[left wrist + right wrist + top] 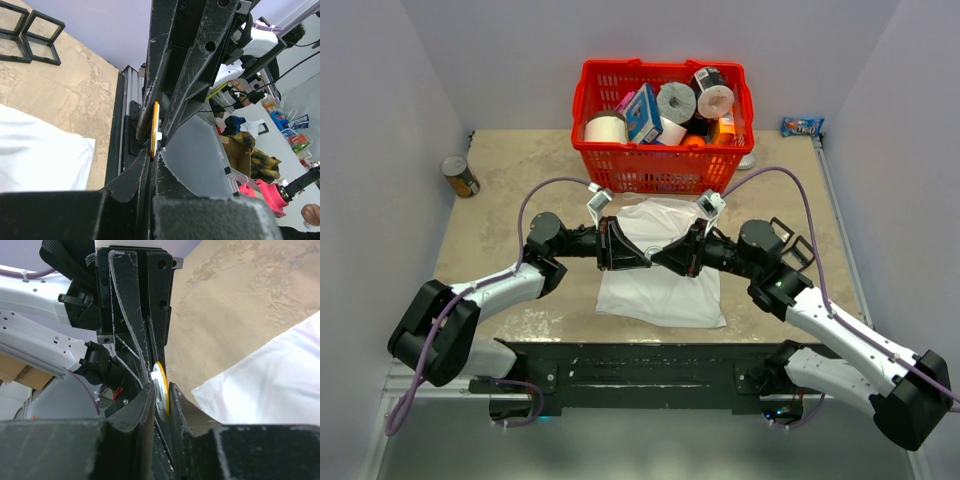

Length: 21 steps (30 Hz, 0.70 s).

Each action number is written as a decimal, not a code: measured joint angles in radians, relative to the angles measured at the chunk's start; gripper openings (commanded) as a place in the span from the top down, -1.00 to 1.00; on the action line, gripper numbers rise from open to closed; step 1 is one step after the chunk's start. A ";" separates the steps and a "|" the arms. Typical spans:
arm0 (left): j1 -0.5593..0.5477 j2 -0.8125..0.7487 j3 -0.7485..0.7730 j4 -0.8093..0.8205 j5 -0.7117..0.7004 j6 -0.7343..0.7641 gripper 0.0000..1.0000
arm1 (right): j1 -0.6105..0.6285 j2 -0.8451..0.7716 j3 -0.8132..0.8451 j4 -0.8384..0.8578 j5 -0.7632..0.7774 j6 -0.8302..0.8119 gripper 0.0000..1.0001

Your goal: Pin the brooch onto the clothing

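The T-shirt (660, 290) is soft matt cloth, the brooch (155, 129) glossy gold-toned metal, the fingers (195, 75) scratched matt black plastic, the basket (650, 168) shiny red plastic.

We find the top view bright and sharp under soft, even overhead light, with only faint shadows beneath the arms and beside the red basket (650, 172). The white T-shirt (660, 285) is nearly blown out in the 2 wrist views, its folds hardly legible. In the 2 wrist views the near parts of the left gripper (151, 162) and the right gripper (161, 392) are dark, soft-focus masses. The brooch (155, 130) shows a crisp, brightly lit orange-gold rim.
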 measured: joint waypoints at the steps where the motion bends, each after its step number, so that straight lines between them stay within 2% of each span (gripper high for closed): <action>1: 0.000 0.000 0.000 0.000 0.000 0.000 1.00 | 0.000 0.000 0.000 0.000 -0.001 0.002 0.71; 9: 0.001 -0.006 0.000 -0.043 -0.003 0.037 1.00 | 0.001 0.006 0.000 -0.008 -0.003 0.001 0.91; 21: 0.012 -0.042 0.098 -0.465 -0.022 0.324 1.00 | -0.003 0.099 0.037 -0.061 0.004 -0.022 1.00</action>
